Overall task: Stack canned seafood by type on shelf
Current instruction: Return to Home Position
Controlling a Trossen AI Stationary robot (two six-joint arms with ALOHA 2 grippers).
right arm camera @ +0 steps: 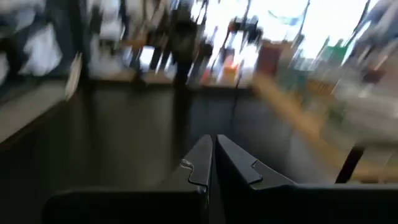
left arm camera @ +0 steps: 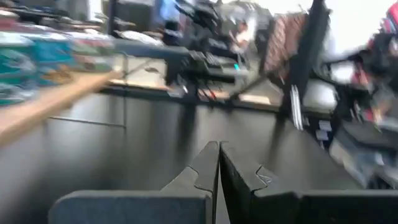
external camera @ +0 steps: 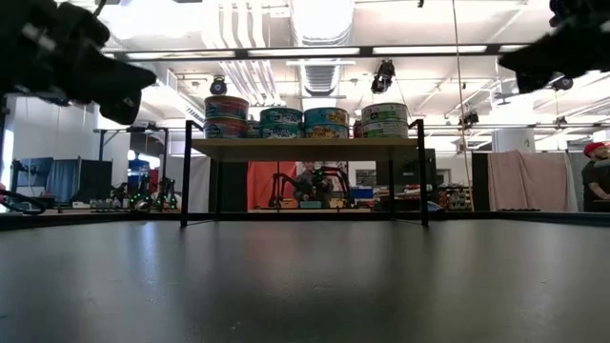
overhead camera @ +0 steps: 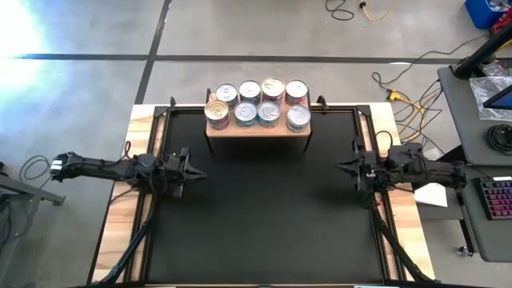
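Several tins of canned seafood (overhead camera: 258,104) stand in two rows on the light-wood shelf (overhead camera: 258,128) at the far middle of the black mat; in the low view they form short stacks (external camera: 305,122) on its board. My left gripper (overhead camera: 200,174) hangs shut at the mat's left side, pointing level toward the right. My right gripper (overhead camera: 339,168) hangs shut at the mat's right side, pointing level toward the left. Neither holds anything, as both wrist views show (left arm camera: 219,149) (right arm camera: 213,142).
The black mat (overhead camera: 264,216) lies bare between the arms and the near edge. The shelf stands on thin black legs (external camera: 186,171). Beside the table's right are a desk with a keyboard (overhead camera: 498,198) and cables on the floor (overhead camera: 404,88).
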